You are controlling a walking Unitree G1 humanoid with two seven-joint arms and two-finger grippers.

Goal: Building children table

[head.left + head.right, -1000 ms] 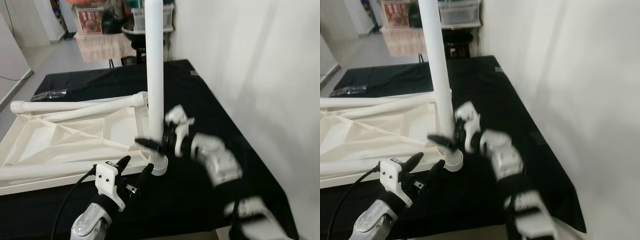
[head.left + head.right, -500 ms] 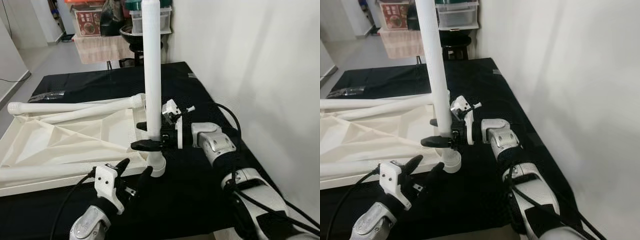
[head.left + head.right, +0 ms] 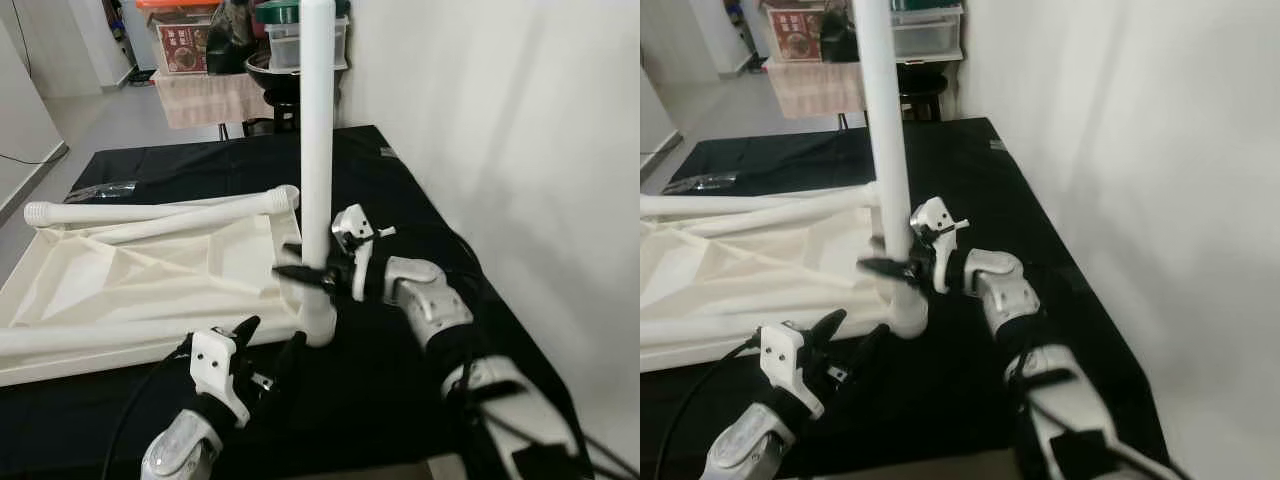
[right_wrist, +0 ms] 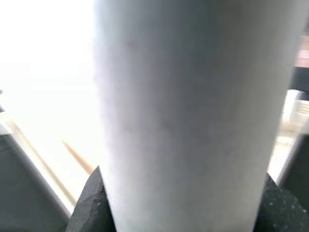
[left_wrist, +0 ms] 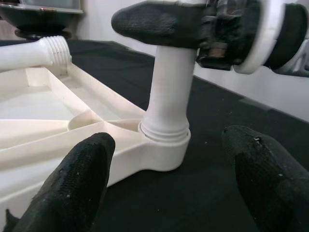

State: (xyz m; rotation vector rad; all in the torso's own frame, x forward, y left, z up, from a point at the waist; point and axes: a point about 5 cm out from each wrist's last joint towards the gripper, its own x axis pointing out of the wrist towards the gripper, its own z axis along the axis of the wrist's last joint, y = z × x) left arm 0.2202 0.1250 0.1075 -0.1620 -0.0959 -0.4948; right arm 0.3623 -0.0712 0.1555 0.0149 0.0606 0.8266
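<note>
A cream table top [image 3: 150,280] lies upside down on the black-covered table [image 3: 380,180]. One white table leg [image 3: 318,130] stands upright in its near right corner socket [image 5: 164,150]. My right gripper [image 3: 292,264] is shut on that leg a little above the socket. In the right wrist view the leg [image 4: 188,96] sits between both fingers [image 4: 87,205]. My left gripper [image 3: 273,332] is open and low near the table's front edge, just in front of the socket and touching nothing.
Three loose white legs lie on the table top, two across the back [image 3: 160,212] with threaded ends, one along the front [image 3: 100,338]. A white wall [image 3: 500,120] runs close on the right. Storage boxes [image 3: 190,45] and a stool stand behind the table.
My right arm has steadied against the upright leg, and its gripper now sits slightly higher on it. The leg looks straighter. The left gripper has stayed in place.
</note>
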